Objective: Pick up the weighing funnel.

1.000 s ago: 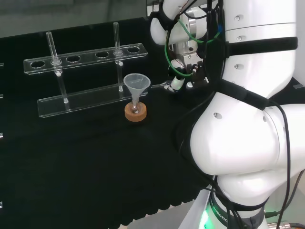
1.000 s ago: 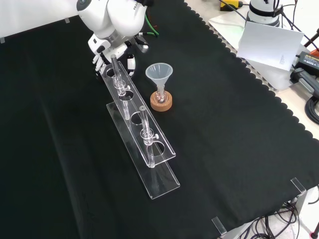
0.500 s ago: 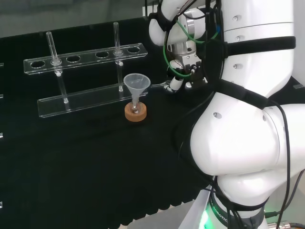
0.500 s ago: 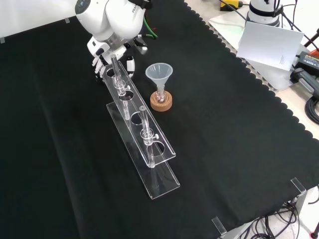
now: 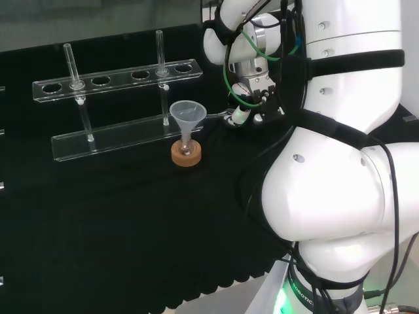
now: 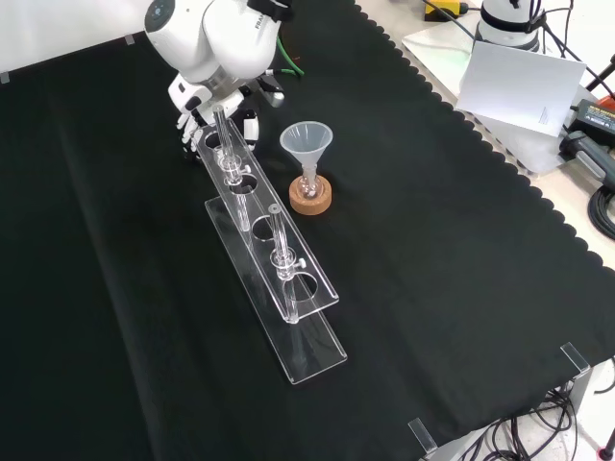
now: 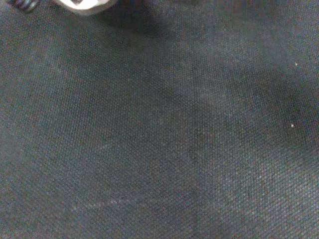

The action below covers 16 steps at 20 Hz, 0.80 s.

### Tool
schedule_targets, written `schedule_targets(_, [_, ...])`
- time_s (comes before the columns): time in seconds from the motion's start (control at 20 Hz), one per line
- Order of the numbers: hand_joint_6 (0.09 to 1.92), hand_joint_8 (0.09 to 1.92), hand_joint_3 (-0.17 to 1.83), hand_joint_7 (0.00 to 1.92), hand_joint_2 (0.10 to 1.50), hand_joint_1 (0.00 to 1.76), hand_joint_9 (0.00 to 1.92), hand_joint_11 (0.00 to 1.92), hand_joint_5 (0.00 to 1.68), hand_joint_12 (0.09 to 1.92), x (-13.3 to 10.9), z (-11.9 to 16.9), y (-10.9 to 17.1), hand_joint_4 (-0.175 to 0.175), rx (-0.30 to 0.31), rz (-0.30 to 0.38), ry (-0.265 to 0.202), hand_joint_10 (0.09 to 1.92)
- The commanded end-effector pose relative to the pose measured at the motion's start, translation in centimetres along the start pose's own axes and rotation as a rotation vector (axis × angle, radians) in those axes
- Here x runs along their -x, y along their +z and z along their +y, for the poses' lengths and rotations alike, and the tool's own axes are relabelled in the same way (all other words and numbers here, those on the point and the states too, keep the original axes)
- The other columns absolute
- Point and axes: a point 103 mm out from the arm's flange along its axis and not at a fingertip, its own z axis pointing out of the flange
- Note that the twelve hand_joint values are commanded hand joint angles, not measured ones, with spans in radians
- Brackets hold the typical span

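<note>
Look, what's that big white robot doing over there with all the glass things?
The white robot arm has its hand down low by the black cloth; in the front view it sits at the far end of the clear test tube rack. A small clear piece right beside it is probably the weighing funnel it should pick up, but I can't tell whether it is gripped. The big funnel stands in its little flask on the cork ring, with nothing touching it.

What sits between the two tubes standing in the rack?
Two empty holes of the rack, between the left tube and the right tube; the head view shows it.
</note>
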Motion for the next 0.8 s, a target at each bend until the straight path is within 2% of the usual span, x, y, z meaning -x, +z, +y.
schedule_targets(0.05, [0.81,0.71,0.59,0.52,0.72,1.09,0.76,0.42,1.16,1.31,-0.2,-0.8,-1.2,0.169,0.06,-0.045,0.021,0.56])
schedule_targets(0.2, [0.72,0.69,0.63,0.56,0.68,1.11,0.81,0.46,1.24,1.29,0.0,-1.3,-2.4,0.175,0.087,-0.026,0.037,0.53])
schedule_targets(0.45, [0.7,0.67,0.63,0.52,0.68,1.11,0.82,0.48,1.25,1.29,0.7,-2.3,-3.7,0.175,0.114,-0.026,0.061,0.52])
schedule_targets(0.8, [0.7,0.68,0.63,0.52,0.68,1.11,0.82,0.49,1.25,1.28,1.7,-3.8,-4.9,0.175,0.146,0.041,0.096,0.52])
